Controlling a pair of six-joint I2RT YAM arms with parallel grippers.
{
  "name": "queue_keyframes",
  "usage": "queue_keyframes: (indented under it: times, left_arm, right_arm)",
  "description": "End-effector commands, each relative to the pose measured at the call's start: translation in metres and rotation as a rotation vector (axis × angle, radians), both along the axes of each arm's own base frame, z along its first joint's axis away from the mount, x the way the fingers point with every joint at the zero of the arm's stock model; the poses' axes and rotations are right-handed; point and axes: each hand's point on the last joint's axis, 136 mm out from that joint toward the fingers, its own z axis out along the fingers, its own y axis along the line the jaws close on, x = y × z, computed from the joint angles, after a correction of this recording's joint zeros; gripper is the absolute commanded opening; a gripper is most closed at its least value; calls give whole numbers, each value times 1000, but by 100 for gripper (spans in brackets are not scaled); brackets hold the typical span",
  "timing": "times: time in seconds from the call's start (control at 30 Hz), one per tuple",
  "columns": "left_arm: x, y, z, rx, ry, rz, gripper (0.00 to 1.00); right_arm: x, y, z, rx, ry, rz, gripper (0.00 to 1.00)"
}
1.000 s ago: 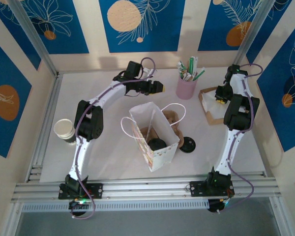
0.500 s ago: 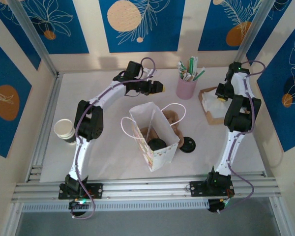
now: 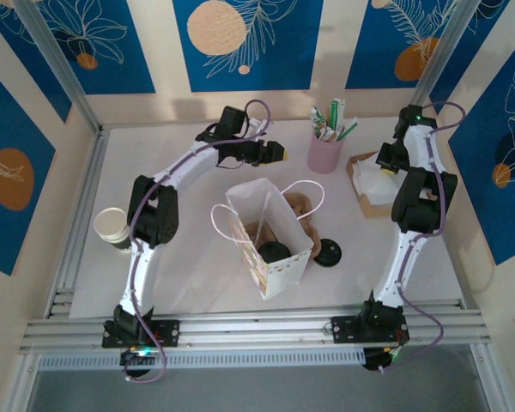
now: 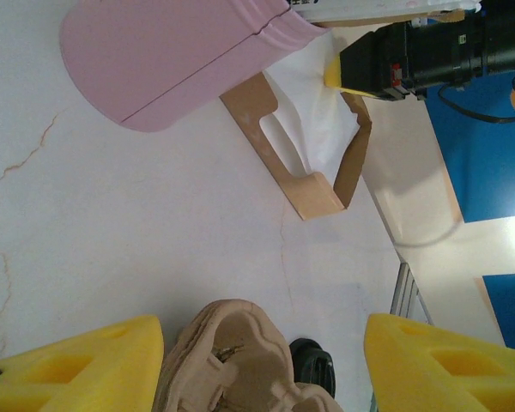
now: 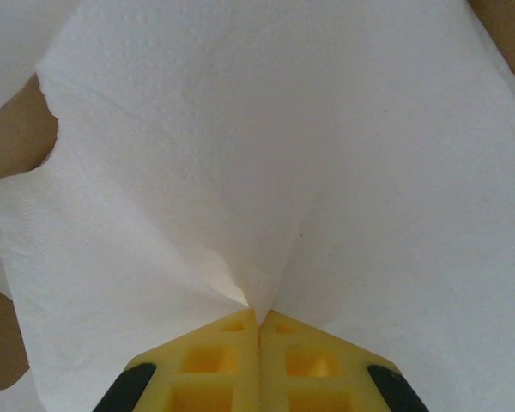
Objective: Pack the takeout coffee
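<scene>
Since the takeout coffee already sits inside the paper bag at table centre, black lid up, toward the bag's near end, the cup itself looks packed. My read: we're on the extras step, i.e. the napkin.

Right gripper: pinched tight on a white napkin, with the sheet puckering up into the closed tips. It's over the cardboard napkin holder at far right.

Left gripper: spread wide, yellow fingers well apart, nothing between them. It hangs on the far side of the bag, just left of the pink utensil cup. Its camera looks over a brown pulp carrier lying on the far side of the bag.

Not targets: the lidless cup at near left, and the loose black lid on the table just right of the bag.

Next move, as I judge it:
- Lift the napkin clear of the holder. Can't tell whether the pinch has one sheet or several.
- Carry it left and nearer, to above the bag mouth.
- Release over the open part, clear of the white handles.

Risks: the bag is light and unsupported, so a brush from the arm could tip it with the coffee inside. A floppy napkin may catch on the rim. The free left gripper could steady the far edge if needed.
</scene>
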Motion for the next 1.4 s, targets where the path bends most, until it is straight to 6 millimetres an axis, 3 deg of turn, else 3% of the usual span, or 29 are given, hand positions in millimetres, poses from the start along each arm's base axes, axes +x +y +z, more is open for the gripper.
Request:
queue_keyframes:
  times: [0.0,0.23,0.5,0.73,0.77,1.07,1.37]
  left_arm:
    - [-10,-3,31,-41,-61,-28,63]
    - [-13,2,53,-55,-112,1,65]
    - [-19,11,90,-72,-185,38,81]
    - [-27,22,112,-66,-226,67,96]
    - [-29,24,116,-65,-234,72,100]
    - [-52,43,164,-68,-312,118,100]
    - [-84,54,204,-97,-357,134,100]
  right_arm:
    - [-3,0,29,-30,-56,-18,0]
    - [-8,4,72,-64,-183,-32,0]
    - [-19,25,126,-89,-338,-16,0]
    - [-28,48,159,-66,-421,18,0]
    - [-30,52,163,-58,-435,27,0]
    - [-51,102,221,22,-583,135,0]
    - [-87,168,288,201,-738,287,0]
